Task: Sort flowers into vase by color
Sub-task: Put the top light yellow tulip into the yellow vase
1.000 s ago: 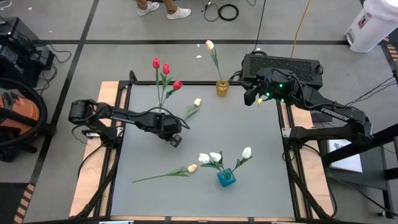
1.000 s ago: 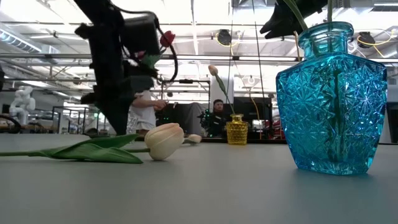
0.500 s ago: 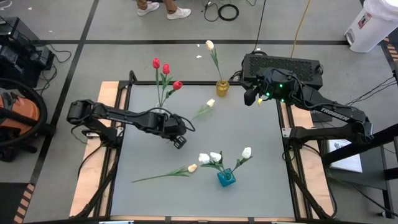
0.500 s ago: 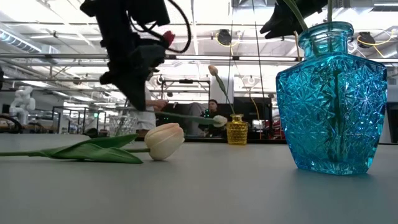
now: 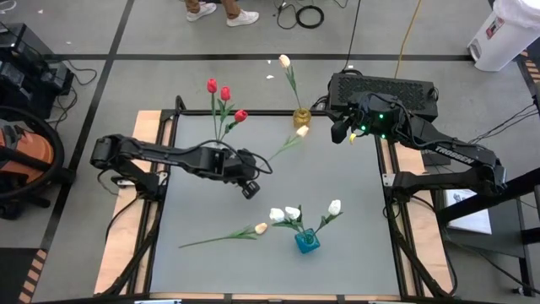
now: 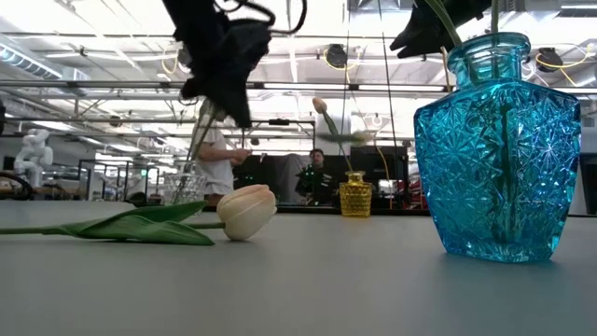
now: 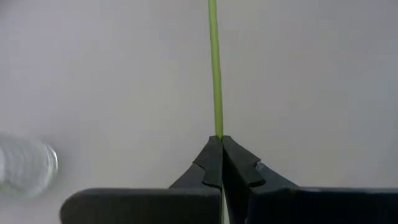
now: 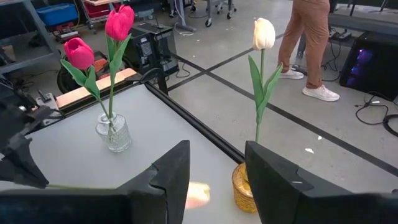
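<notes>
My left gripper (image 5: pixel 251 181) hangs over the table's middle, shut on a cream-yellow tulip whose head (image 5: pixel 302 131) is near the yellow vase (image 5: pixel 301 119). That vase holds one cream tulip (image 8: pixel 263 32). A clear vase (image 8: pixel 113 134) at the far left holds red tulips (image 5: pixel 225 93). A blue vase (image 5: pixel 306 241) near the front holds white tulips (image 5: pixel 293 213). One loose cream tulip (image 5: pixel 261 228) lies flat on the table. My right gripper (image 8: pixel 214 180) stands open, with nothing between its fingers, above the far right corner beside the yellow vase. My left gripper pinches the tulip's thin green stem (image 7: pixel 215 127) between its two fingertips, near the stem's lower end. The fingers come slanting down from the table's left. The flower is lifted clear of the table and reaches out beyond the fingertips, head toward the yellow vase.
Bare grey table lies between the vases. The low view shows the blue vase (image 6: pixel 499 149) close up and the loose tulip's head (image 6: pixel 245 211) with its leaf on the table. People stand in the room behind the far edge.
My left gripper has risen and gone toward the table's right, rolling a little, still shut on the stem. The tulip, which lay low by the table, is now lifted clear; its head has swung up toward the yellow vase.
</notes>
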### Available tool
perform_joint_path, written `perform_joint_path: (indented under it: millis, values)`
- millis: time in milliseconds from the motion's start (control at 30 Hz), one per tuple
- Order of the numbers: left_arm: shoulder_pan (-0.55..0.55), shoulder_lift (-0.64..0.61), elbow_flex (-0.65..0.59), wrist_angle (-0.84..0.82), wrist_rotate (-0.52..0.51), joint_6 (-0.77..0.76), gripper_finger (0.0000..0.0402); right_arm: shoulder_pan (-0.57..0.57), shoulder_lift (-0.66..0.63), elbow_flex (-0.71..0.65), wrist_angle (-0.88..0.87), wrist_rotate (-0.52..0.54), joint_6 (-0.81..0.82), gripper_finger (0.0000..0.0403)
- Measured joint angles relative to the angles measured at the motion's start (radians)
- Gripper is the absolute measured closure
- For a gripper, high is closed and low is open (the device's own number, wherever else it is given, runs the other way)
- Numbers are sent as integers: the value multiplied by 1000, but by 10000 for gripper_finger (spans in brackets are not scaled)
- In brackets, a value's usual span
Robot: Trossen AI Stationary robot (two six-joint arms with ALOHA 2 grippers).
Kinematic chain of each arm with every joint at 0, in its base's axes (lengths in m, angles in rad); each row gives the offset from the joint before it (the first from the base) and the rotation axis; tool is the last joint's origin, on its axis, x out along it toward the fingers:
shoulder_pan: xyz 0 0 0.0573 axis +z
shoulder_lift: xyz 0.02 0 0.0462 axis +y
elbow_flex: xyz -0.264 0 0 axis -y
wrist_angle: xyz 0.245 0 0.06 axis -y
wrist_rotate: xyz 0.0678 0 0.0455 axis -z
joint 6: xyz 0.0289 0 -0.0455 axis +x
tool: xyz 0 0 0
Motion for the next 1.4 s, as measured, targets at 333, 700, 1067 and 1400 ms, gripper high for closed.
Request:
perform_joint_path:
  millis: [333,700,1067,1400]
  values:
    - [0,-32,122,7,-98,80,401,0,0,0,13,-5,49,257]
    - [2,-47,195,2,-165,115,402,1,-6,0,174,-164,112,257]
    - [11,-47,285,3,-223,186,402,4,-23,0,213,-214,275,257]
    - [23,-47,339,3,-245,243,402,14,-65,0,241,-214,432,257]
